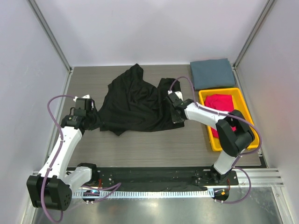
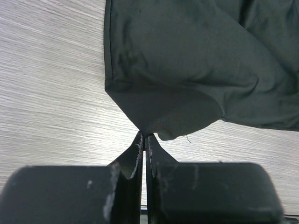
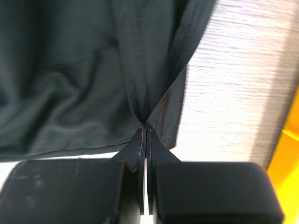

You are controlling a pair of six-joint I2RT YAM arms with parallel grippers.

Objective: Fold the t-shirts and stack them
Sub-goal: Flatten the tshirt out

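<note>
A black t-shirt (image 1: 135,102) lies crumpled across the middle of the table. My left gripper (image 1: 91,117) is shut on its left corner; in the left wrist view the black t-shirt (image 2: 196,60) comes to a point pinched at the left gripper (image 2: 145,136). My right gripper (image 1: 175,112) is shut on the shirt's right edge, and the right wrist view shows the black t-shirt (image 3: 84,65) bunched into the right gripper (image 3: 145,128). A folded slate grey-blue t-shirt (image 1: 212,73) lies at the back right. A magenta-red t-shirt (image 1: 219,103) sits in the yellow tray.
The yellow tray (image 1: 243,100) stands at the right, just beside my right arm, and its yellow tray corner (image 3: 285,158) shows in the right wrist view. White walls close the table at the back and both sides. Bare wood table (image 1: 149,144) lies in front of the shirt.
</note>
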